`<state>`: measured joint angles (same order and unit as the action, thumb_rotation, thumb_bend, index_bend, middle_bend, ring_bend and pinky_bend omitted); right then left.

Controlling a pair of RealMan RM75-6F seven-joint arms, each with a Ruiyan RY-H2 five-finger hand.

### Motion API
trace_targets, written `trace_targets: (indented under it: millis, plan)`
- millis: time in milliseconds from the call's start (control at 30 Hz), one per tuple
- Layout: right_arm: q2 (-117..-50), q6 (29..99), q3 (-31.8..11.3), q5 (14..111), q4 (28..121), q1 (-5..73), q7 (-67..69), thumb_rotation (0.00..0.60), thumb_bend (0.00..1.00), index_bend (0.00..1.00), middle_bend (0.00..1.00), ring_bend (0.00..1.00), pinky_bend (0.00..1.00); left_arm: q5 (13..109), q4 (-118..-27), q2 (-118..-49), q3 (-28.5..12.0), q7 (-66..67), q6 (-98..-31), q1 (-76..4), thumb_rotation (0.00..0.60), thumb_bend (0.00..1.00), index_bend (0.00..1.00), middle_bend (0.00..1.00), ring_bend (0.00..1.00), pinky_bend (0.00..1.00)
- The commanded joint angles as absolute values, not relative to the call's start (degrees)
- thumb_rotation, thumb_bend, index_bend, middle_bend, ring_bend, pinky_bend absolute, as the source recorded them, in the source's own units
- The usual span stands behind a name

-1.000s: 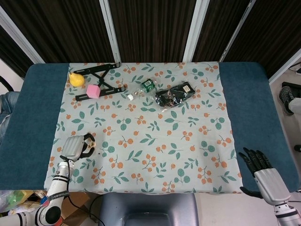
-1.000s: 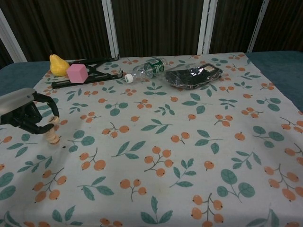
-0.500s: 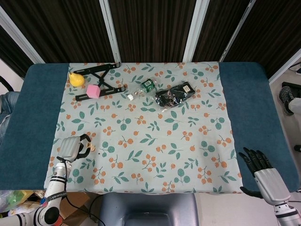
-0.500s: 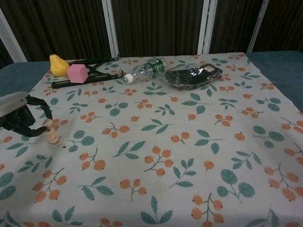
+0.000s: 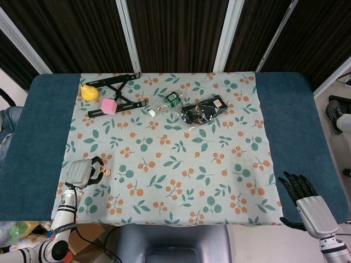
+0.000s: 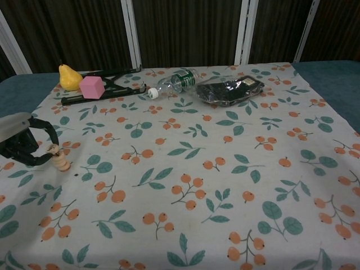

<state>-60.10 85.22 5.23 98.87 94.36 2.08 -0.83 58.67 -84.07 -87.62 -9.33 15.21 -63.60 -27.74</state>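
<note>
My left hand hovers at the near left edge of the floral cloth. Its dark fingers curve apart. A small wooden beaded peg stands tilted on the cloth between those fingertips; one fingertip is very close to its upper end. My right hand shows only in the head view, at the near right past the blue table's corner, with fingers spread and nothing in it.
At the far left are a yellow pear, a pink cube and a black folding stand. A plastic bottle and a black packet lie at the far middle.
My left hand has drawn back to the left and nearer the table edge, its fingers still curled around the wooden peg, which has barely shifted. The right hand has not moved.
</note>
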Motion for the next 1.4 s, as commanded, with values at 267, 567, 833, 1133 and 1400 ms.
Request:
trace_targets:
  millis: [267, 567, 833, 1133, 1400]
  plan:
    - [-60.1, 85.3, 5.3, 98.9, 94.3, 2.0, -0.7, 0.600, 0.20, 0.00, 0.00, 0.00, 0.06, 58.8, -84.3, -87.7, -9.1, 15.7, -63.5, -27.7, 0.600, 0.39, 0.43, 1.00, 1.00, 1.00]
    - [-60.1, 85.2, 5.2, 98.8, 94.4, 2.1, -0.9, 0.600, 0.20, 0.00, 0.00, 0.00, 0.06, 58.3, -83.7, -87.8, -9.1, 15.7, -62.9, -27.7, 0.600, 0.39, 0.41, 1.00, 1.00, 1.00]
    - [-60.1, 85.3, 5.2, 98.9, 94.3, 2.0, -0.7, 0.600, 0.20, 0.00, 0.00, 0.00, 0.06, 61.6, -86.9, -85.8, -8.9, 13.5, -65.1, -26.5, 0.600, 0.39, 0.40, 1.00, 1.00, 1.00]
    - [-60.3, 85.1, 5.2, 98.7, 94.2, 2.1, -1.4, 0.600, 0.20, 0.00, 0.00, 0.00, 0.06, 87.1, -93.0, -76.4, 0.7, -1.8, -83.1, -16.6, 0.600, 0.39, 0.14, 0.37, 0.33, 0.45]
    - [-61.2, 84.7, 5.3, 99.1, 94.2, 2.2, -3.4, 0.600, 0.20, 0.00, 0.00, 0.00, 0.06, 98.7, -86.3, -71.4, 10.6, -7.9, -94.3, -7.4, 0.600, 0.38, 0.05, 0.05, 0.00, 0.00]
